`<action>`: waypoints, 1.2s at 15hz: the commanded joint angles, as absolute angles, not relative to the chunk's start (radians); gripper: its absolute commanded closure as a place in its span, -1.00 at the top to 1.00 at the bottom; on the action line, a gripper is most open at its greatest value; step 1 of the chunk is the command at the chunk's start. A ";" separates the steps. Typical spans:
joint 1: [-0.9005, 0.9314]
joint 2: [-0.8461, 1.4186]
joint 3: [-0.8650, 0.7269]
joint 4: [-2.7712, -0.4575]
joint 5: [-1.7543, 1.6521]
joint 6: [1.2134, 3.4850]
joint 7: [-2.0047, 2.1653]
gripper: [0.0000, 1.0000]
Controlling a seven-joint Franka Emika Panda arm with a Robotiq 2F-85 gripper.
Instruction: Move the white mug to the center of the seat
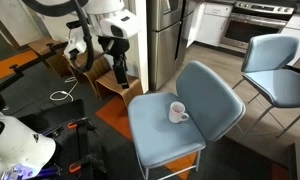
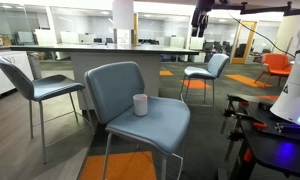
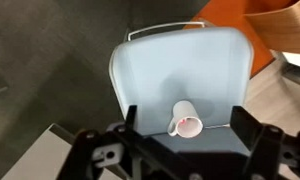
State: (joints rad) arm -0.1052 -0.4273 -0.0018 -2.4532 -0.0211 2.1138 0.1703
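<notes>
On the rear part of the seat (image 1: 155, 135), just in front of the curved backrest (image 1: 215, 95) and off the cushion's centre, the white mug (image 1: 177, 113) stands upright, as both exterior views show. The jaws hang well apart from both seat and mug, touching nothing. Seen from the wrist view, they stand spread wide and empty, framing the mug's pinkish mouth and the blue-grey cushion below.

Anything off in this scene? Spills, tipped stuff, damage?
Only the white mug: it stands upright on the seat, close to the backrest rather than centred, which is an odd spot for a mug. No spill or damage is visible.
</notes>
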 commanded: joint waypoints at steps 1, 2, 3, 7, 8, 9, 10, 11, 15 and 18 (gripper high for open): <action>-0.099 -0.427 -0.008 -2.451 -0.024 2.111 0.172 1.00; -0.099 -0.427 -0.008 -2.451 -0.024 2.111 0.172 1.00; -0.099 -0.427 -0.008 -2.451 -0.024 2.111 0.172 1.00; -0.099 -0.427 -0.008 -2.451 -0.024 2.111 0.172 1.00; -0.098 -0.408 -0.007 -2.443 -0.020 2.118 0.180 1.00; -0.101 -0.389 -0.001 -2.438 -0.026 2.132 0.193 1.00; -0.102 -0.364 0.001 -2.430 -0.023 2.140 0.208 1.00; -0.099 -0.332 0.000 -2.420 -0.014 2.151 0.212 1.00; -0.097 -0.151 0.000 -2.360 0.013 2.264 0.317 1.00; -0.080 0.012 -0.011 -2.286 0.078 2.350 0.350 1.00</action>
State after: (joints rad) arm -0.0961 -0.1151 -0.0003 -2.3691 0.0212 2.3066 0.3039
